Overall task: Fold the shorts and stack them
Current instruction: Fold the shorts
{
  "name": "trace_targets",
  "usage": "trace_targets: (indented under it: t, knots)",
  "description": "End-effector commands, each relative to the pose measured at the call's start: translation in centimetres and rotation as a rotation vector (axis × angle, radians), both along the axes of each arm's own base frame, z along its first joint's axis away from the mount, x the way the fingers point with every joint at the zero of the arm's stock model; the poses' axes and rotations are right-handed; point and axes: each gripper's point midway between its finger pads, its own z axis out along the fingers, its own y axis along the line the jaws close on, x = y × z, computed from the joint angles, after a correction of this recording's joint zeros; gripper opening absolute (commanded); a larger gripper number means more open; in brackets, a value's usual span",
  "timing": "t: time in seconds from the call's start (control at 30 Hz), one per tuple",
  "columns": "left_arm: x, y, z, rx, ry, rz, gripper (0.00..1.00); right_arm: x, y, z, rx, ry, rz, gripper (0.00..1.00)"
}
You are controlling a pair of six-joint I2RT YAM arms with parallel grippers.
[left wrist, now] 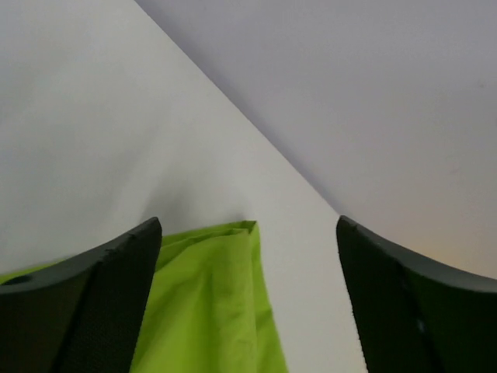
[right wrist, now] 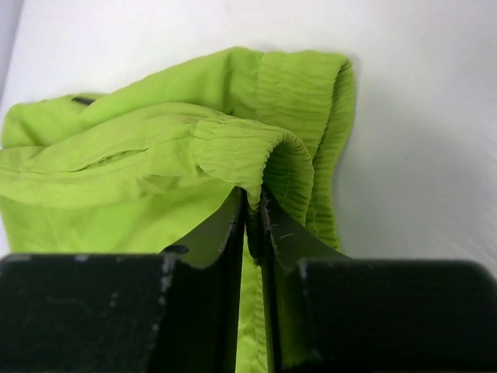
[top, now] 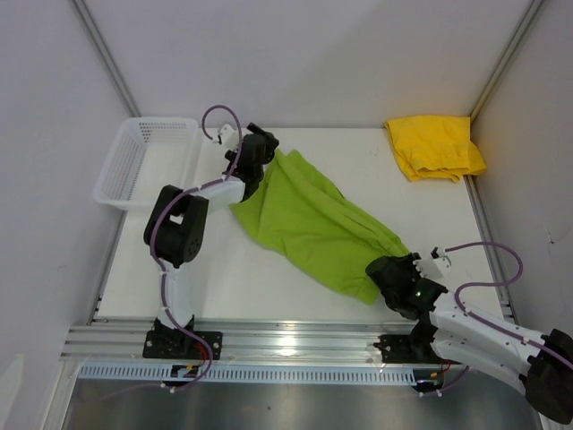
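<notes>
The lime green shorts (top: 313,224) lie stretched diagonally across the table, from the far left down to the near right. My left gripper (top: 260,157) is at their far corner with its jaws open. In the left wrist view that corner (left wrist: 210,303) lies flat on the table between the spread fingers of the left gripper (left wrist: 248,225), which hold nothing. My right gripper (top: 389,269) is shut on the other end. Up close its fingers (right wrist: 254,198) pinch a fold of the ribbed waistband (right wrist: 256,148). The yellow shorts (top: 434,146) lie folded at the far right corner.
A white mesh basket (top: 148,161) stands at the far left, beside the left arm. Grey walls close in the table at the back and both sides. A metal rail (top: 286,340) runs along the near edge.
</notes>
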Motion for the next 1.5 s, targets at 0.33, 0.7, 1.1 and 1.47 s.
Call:
trace_targets:
  t: [0.33, 0.7, 1.1, 1.47]
  knots:
    - [-0.2, 0.0, 12.8, 0.098, -0.211, -0.071, 0.99, -0.3, -2.6, 2.5, -0.109, 0.006, -0.095, 0.93]
    - [-8.1, 3.5, 16.8, 0.281, -0.124, -0.171, 0.99, 1.1, 3.5, 9.9, -0.249, 0.008, 0.265, 0.88]
    - [-13.3, 6.4, 9.4, 0.259, 0.088, -0.304, 0.99, 8.1, 17.1, 12.9, -0.170, -0.111, 0.970, 0.23]
    - [-15.2, 8.4, 9.6, 0.262, 0.120, -0.287, 0.99, 14.8, 28.6, 10.9, 0.057, -0.238, 1.391, 0.00]
